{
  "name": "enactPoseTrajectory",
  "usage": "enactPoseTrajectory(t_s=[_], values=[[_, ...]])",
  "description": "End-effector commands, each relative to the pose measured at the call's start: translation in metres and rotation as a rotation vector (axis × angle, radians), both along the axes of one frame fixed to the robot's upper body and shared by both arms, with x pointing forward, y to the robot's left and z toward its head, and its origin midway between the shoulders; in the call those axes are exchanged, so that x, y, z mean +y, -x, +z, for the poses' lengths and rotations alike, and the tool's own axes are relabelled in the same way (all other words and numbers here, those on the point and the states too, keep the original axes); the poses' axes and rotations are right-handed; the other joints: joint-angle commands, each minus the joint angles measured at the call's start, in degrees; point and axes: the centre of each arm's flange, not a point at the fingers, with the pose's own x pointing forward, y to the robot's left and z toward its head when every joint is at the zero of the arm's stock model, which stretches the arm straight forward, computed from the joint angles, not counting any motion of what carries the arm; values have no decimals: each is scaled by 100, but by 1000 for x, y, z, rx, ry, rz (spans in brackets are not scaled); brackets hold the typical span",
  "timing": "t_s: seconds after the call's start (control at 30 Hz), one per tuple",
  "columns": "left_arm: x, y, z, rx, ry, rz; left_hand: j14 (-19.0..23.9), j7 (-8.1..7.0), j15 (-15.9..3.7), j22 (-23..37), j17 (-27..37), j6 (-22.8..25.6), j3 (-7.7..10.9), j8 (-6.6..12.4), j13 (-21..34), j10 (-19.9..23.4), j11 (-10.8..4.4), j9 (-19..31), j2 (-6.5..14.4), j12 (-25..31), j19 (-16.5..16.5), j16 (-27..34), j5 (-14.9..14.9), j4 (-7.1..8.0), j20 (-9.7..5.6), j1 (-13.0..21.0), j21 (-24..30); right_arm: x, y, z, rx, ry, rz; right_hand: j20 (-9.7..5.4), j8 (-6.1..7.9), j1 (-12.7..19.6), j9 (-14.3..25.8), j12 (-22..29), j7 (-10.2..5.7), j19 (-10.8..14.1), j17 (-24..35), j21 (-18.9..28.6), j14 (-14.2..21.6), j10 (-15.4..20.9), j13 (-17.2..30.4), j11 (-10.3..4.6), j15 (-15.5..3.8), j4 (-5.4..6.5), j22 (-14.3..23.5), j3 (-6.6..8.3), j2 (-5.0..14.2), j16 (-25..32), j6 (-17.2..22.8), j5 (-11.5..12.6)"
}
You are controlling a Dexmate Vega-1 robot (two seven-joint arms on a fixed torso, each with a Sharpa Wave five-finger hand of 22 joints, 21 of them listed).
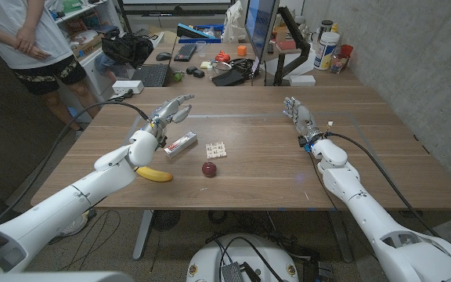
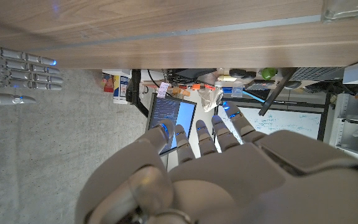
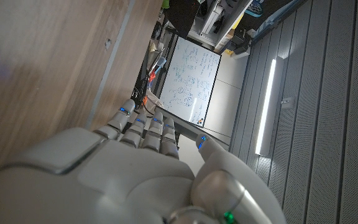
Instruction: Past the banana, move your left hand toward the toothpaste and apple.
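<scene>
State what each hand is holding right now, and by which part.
Nothing is held. The left hand hangs open above the table beyond the toothpaste; the right hand is open too, with nothing in it.

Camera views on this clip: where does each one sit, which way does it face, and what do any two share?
Head view: on the robot's head, looking down over the wooden table at both arms, the yellow banana, small red apple and toothpaste tube.
Left wrist view: behind the left hand, facing the cluttered desks; the right hand shows too.
Right wrist view: behind the right hand, facing a whiteboard.
Shared: the table and both hands with the head view.
</scene>
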Motion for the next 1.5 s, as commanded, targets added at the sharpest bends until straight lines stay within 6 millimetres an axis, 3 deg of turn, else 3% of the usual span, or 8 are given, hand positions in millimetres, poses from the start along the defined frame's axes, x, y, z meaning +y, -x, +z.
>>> enactPoseTrajectory(t_s=[0.03, 1.5], values=[[-1, -1, -3, 25, -16, -1, -27, 2, -307, 28, 8, -40, -2, 1, 16, 3, 3, 23, 14, 45, -12, 26, 6, -56, 28, 82, 24, 1, 0, 0, -2, 0, -1, -528, 14, -56, 23, 18, -10, -24, 13, -31, 31, 55, 18, 11, -118, 5, 13, 43, 448, 23, 69, 8], [-2, -3, -12, 99, -63, 13, 17, 12, -293, 28, 21, 69, -16, 35, 21, 78, -13, 27, 34, 66, -1, 46, 7, -120, 83, 238, 39, 2, -1, -5, 2, 0, 5, -538, 12, -56, 24, 18, -15, -32, 14, -52, 54, 68, 18, 15, -122, 4, 13, 48, 448, 25, 71, 8]])
